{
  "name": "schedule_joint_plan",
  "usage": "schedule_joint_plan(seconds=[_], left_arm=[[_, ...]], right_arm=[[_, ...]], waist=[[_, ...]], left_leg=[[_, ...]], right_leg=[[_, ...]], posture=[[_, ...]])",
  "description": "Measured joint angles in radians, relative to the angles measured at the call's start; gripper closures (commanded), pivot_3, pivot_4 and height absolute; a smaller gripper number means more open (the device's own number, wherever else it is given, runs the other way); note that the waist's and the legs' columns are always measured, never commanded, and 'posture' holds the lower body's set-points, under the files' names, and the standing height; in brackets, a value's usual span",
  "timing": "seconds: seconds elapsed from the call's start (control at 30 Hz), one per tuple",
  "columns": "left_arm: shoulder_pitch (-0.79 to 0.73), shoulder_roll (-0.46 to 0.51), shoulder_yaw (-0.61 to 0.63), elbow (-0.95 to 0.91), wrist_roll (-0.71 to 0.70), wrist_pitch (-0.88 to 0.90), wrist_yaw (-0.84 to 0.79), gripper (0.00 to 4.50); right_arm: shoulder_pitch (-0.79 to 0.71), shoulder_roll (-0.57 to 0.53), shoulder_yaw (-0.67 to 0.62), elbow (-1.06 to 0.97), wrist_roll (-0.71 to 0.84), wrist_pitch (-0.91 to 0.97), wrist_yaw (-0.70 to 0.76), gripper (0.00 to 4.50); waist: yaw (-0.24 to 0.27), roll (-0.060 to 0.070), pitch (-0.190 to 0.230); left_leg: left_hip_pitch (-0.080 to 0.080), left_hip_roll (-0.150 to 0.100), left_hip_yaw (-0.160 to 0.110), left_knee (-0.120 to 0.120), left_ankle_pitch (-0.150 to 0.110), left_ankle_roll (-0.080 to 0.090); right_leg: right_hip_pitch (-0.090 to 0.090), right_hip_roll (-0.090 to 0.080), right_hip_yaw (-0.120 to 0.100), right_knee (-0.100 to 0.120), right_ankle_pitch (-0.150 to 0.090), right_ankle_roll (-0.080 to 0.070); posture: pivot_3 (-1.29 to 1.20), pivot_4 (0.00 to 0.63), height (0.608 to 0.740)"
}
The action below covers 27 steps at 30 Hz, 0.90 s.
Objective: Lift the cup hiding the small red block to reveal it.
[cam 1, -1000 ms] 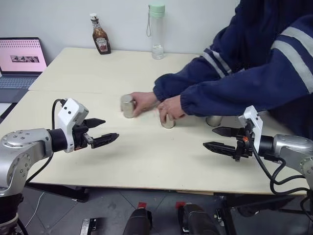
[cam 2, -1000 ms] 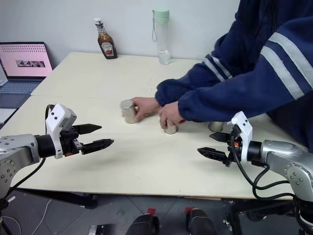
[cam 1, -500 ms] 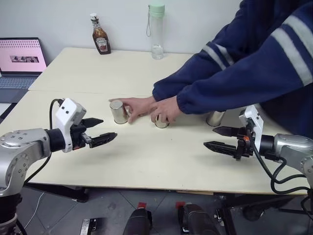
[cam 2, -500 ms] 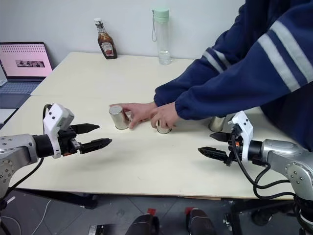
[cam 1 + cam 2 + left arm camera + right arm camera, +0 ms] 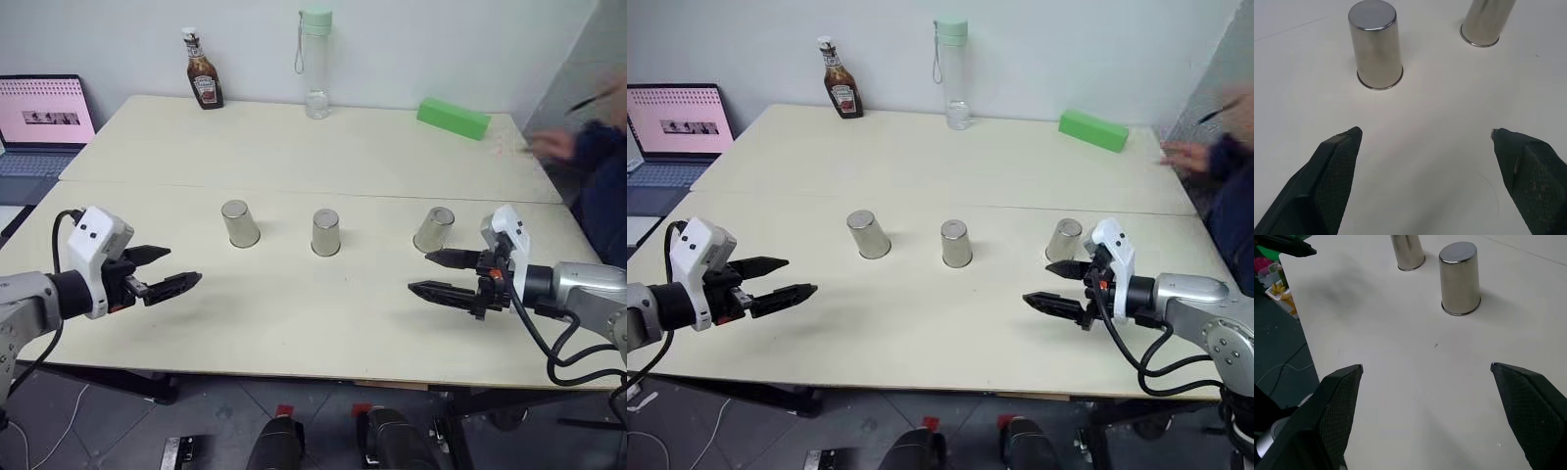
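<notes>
1. Two pale cream tabletops (image 5: pixel 294 323) are set edge to edge in front of a plain light wall, with a seam running across between them; dark floor is seen below the near edge.
2. An open laptop (image 5: pixel 41 125) with a pink screen is placed on a lower surface at the far left.
3. Three silver cups are stood upside down in a row on the near tabletop, well apart from one another: the left cup (image 5: pixel 238 223), the middle cup (image 5: pixel 325 232) and the right cup (image 5: pixel 433 229), the last appearing slightly tilted.
4. Nothing under the cups can be seen, so it cannot be told which one covers the small red block.
5. A brown sauce bottle (image 5: pixel 201 82) with a white cap is stood at the far edge; its label cannot be read.
6. A clear water bottle (image 5: pixel 313 62) with a pale green lid is stood beside it, seemingly almost empty.
7. A long green block (image 5: pixel 453 118) is laid on the far right of the table.
8. A person's hand (image 5: pixel 552 145) and blue sleeve are seen, blurred, at the right edge.
9. The left gripper (image 5: pixel 165 272) is held above the near left of the table, fingers spread apart, nothing between them.
10. The right gripper (image 5: pixel 437 273) is held just in front of the right cup, fingers likewise spread and holding nothing.
</notes>
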Motion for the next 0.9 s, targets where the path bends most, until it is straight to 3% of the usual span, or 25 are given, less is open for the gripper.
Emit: schedule_joint_plan(seconds=[0.7,0.9], left_arm=[[0.010,0.000,0.002,0.003,0.025,-0.067,0.001,0.00],[-0.041,-0.114,-0.069,0.013,0.106,-0.145,0.116,0.00]], right_arm=[[-0.018,0.009,0.030,0.017,-0.010,-0.001,0.002,0.05],[-0.035,0.039,0.039,-0.018,-0.012,-0.015,-0.019,0.05]], waist=[[0.000,0.000,0.000],[0.001,0.000,0.000]], left_leg=[[0.000,0.000,0.000,0.000,0.000,0.000],[0.000,0.000,0.000,0.000,0.000,0.000]], right_leg=[[0.000,0.000,0.000,0.000,0.000,0.000],[0.000,0.000,0.001,0.000,0.000,0.000]], posture=[[0.00,0.150,0.740],[0.00,0.150,0.740]])
